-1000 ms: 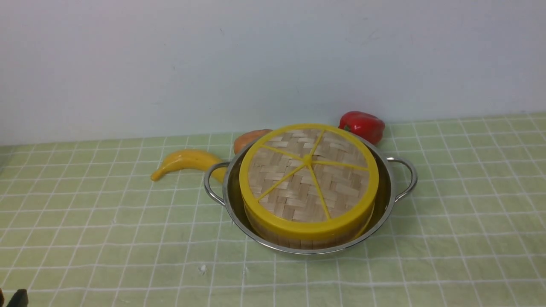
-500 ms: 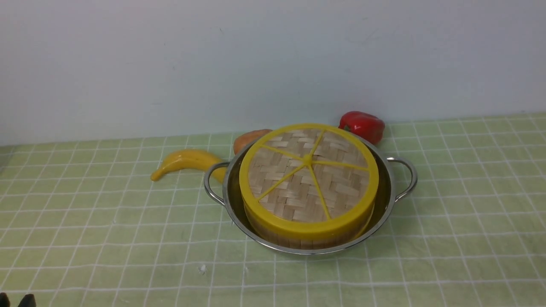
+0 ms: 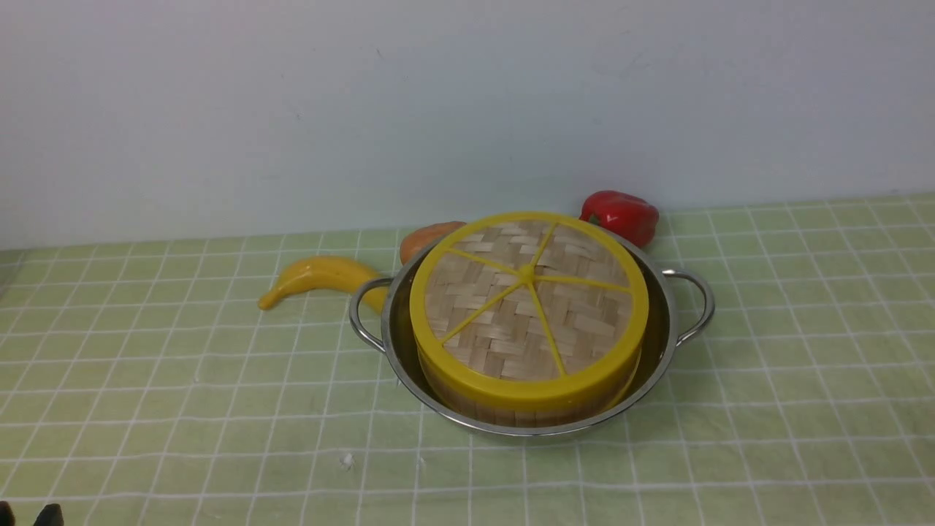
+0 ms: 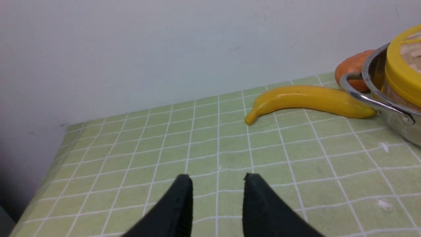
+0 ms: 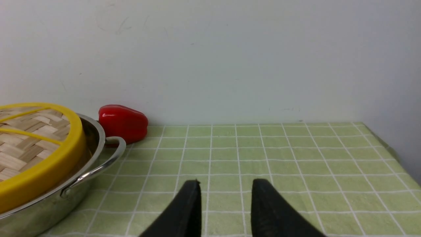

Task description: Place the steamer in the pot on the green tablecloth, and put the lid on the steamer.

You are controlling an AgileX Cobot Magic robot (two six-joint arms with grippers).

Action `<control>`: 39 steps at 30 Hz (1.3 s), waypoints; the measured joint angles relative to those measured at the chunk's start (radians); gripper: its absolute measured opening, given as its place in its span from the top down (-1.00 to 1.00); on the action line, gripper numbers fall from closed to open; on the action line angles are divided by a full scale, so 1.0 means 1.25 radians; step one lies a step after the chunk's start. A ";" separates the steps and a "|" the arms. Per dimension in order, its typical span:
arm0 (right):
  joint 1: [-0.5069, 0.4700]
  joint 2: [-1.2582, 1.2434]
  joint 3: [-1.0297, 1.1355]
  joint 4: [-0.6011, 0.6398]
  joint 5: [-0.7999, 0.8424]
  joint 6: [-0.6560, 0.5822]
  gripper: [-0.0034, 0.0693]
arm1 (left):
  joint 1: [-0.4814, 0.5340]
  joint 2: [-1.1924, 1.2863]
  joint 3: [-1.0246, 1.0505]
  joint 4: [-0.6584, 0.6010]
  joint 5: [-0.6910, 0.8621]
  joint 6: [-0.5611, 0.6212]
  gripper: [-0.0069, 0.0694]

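The lid, a woven disc with a yellow rim and spokes, lies on the steamer. Only the steamer's bamboo wall shows, and its contents are hidden. The steamer sits inside the shiny pot on the green tablecloth. My left gripper is open and empty, high over the cloth well to the left of the pot; only its tips show in the front view's bottom left corner. My right gripper is open and empty over the cloth to the right of the pot.
A yellow banana lies against the pot's left handle. An orange fruit sits behind the pot and a red pepper at its back right. A wall stands close behind, and the cloth's edges lie at the far left and far right.
The left gripper's tips have sunk lower towards the front view's bottom left corner. The pot, steamer and lid have not moved.
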 joint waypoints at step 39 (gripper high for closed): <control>0.000 0.000 0.000 0.000 0.000 0.000 0.25 | 0.000 0.000 0.000 0.000 0.000 0.000 0.18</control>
